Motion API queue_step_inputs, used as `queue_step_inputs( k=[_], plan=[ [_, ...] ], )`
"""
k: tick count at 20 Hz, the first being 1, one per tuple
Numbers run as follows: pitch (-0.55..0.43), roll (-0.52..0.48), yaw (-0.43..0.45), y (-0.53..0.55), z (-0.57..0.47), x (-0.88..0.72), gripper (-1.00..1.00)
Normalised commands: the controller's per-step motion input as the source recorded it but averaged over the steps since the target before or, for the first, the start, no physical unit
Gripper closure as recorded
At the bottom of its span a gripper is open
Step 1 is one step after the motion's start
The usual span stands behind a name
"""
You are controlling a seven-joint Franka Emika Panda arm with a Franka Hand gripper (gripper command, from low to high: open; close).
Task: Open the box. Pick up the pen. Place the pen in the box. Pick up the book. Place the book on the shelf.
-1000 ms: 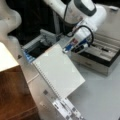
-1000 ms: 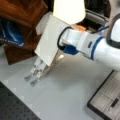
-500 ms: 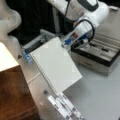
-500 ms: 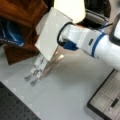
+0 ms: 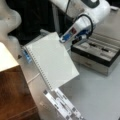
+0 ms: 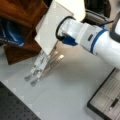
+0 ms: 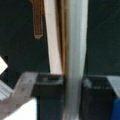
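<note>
My gripper is shut on one edge of the book, a white spiral-bound notebook held tilted in the air. In a front view the book hangs just in front of the brown shelf. The wrist view shows the book edge-on between the dark fingers of the gripper. The shelf, with its pale cream top, stands at a front view's lower left. The box lies open at the right. A thin dark pen rests in a compartment of the box.
A silvery metal stand lies on the grey table under the book and shows again as the stand below the shelf. A blue object sits against the shelf's side. A white robot base rises at far left.
The gripper has carried the book a little way almost straight up. The box and the pen have not moved.
</note>
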Motion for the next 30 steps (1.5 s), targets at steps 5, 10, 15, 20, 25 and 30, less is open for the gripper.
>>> queue_step_inputs(
  k=[5,10,15,20,25,30],
  plan=[
    [0.079,-0.044,-0.123,-0.01,0.5,0.1,1.0],
    [0.104,-0.137,-0.085,-0.03,0.42,0.14,1.0],
    [0.09,-0.169,-0.077,-0.07,0.33,0.15,1.0],
    [0.08,-0.152,-0.094,-0.13,0.24,0.08,1.0],
    [0.066,-0.131,-0.11,-0.17,0.22,-0.01,1.0],
    [0.076,-0.148,-0.071,-0.11,0.19,-0.04,1.0]
  ],
)
